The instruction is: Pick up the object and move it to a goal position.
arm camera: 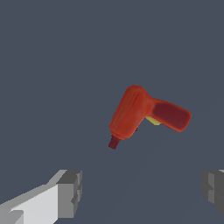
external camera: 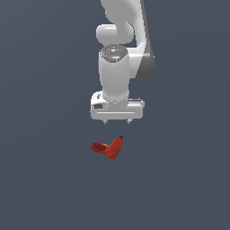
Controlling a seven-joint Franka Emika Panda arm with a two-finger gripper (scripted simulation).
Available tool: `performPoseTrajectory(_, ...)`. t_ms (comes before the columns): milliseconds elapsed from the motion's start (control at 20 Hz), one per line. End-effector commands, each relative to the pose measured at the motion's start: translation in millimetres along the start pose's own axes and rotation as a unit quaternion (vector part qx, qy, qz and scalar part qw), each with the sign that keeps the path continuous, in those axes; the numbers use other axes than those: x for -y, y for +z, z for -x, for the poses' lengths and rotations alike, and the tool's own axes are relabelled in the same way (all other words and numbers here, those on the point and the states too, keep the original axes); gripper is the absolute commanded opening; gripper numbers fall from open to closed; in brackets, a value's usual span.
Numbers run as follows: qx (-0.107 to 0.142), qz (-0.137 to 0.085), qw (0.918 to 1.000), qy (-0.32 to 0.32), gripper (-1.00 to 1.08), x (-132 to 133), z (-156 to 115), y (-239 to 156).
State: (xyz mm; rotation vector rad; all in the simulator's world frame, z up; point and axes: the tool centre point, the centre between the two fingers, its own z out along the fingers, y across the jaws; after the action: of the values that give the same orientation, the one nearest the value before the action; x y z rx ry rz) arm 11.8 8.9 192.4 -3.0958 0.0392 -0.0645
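- Fingers of our white gripper stand wide apart with grey pads, holding nothing; the small red-orange L-shaped toy power drill lies beyond the fingertips, not yet between them.
- In the exterior view we see the gripper hanging above the drill, apart from it, the drill sitting roughly under the span between the two fingertips, a little toward the finger on the exterior view's left.
- We judge the step in hand to be the approach before the grasp. To do it well we should centre the drill's thick body between the fingers, then descend straight with the jaws kept wide.
- We should close across the narrow width of the body, not along its length.
- Its body forms the long axis, running diagonally between the pads, dark tip toward one finger; the darker red handle branches off sideways, a yellow patch at the bend.
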Motion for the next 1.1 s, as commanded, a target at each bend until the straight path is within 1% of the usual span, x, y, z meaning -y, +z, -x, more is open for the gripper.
performPoseTrajectory(0, 0.000, 0.000, 1.0000, 0.000, 1.08, 0.0, 0.0, 0.0)
performPoseTrajectory(100, 0.000, 0.000, 1.0000, -0.002, 1.08, 2.3, 0.1, -0.3)
performPoseTrajectory(350, -0.002, -0.002, 0.9999, -0.015, 1.08, 18.4, 1.1, -1.9)
performPoseTrajectory(750, -0.001, 0.000, 0.9999, -0.012, 1.08, 18.3, 0.4, -0.3)
performPoseTrajectory(1050, 0.007, 0.012, 0.9999, 0.004, 1.08, 17.4, -3.3, 9.7)
